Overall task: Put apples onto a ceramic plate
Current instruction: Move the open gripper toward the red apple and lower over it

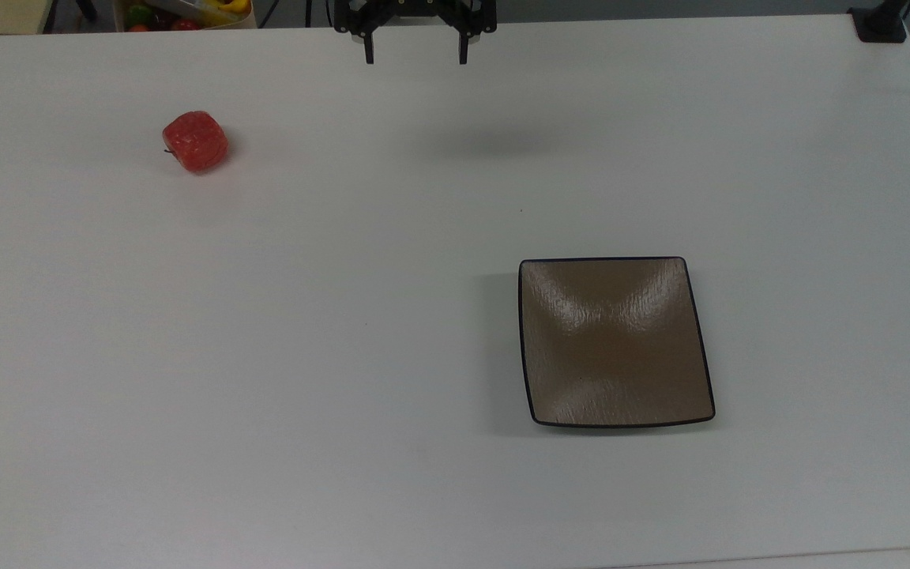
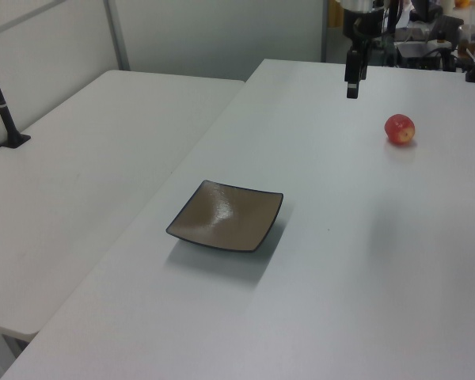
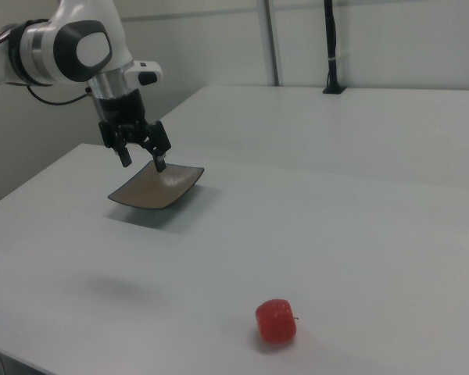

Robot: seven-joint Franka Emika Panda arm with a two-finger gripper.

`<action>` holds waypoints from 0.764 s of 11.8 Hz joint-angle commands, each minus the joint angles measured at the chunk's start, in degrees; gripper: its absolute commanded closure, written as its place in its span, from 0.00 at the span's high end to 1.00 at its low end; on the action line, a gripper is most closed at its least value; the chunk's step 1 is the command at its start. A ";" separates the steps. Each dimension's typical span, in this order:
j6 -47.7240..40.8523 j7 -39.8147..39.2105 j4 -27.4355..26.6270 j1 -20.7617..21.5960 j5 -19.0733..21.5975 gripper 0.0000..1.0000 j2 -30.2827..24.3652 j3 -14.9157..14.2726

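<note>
Top view: a white table (image 1: 344, 356) carries two things, the apple (image 1: 196, 141) toward the far left and the plate (image 1: 615, 342) to the right of middle and nearer, well apart, with bare tabletop between them. At the far left edge, off the table, sits a box of coloured fruit (image 1: 182, 13), and a black post clamp (image 1: 881, 22) grips the far right corner. A second white table (image 2: 87, 182) adjoins on the left view's left.

The gripper (image 1: 415, 57) hangs above the far edge, near the middle, its two fingers spread wide apart and holding nothing; it touches neither apple nor plate. In the right view the gripper (image 3: 143, 159) shows in front of the plate.

The apple is small, red, pale-speckled and slightly blocky, far smaller than the plate. The plate is square, glossy brown, with rounded corners, a thin dark rim and fine streaks.
</note>
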 commanded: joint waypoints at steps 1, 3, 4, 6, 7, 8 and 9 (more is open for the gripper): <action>-1.03 2.80 -0.99 0.20 -0.91 1.00 -1.26 0.19; -1.12 2.91 -0.99 0.03 -0.91 1.00 -1.26 0.19; -1.29 2.91 -1.25 0.03 -0.82 1.00 -1.35 0.19; -0.68 3.08 -3.27 -0.41 -0.56 1.00 -3.10 0.19; 0.37 4.47 -5.19 -1.11 -0.56 1.00 -3.89 0.19; 4.03 9.01 -7.47 -2.59 -0.56 1.00 -5.12 0.19; 8.16 14.54 -10.45 -3.65 -0.82 1.00 -6.52 -0.16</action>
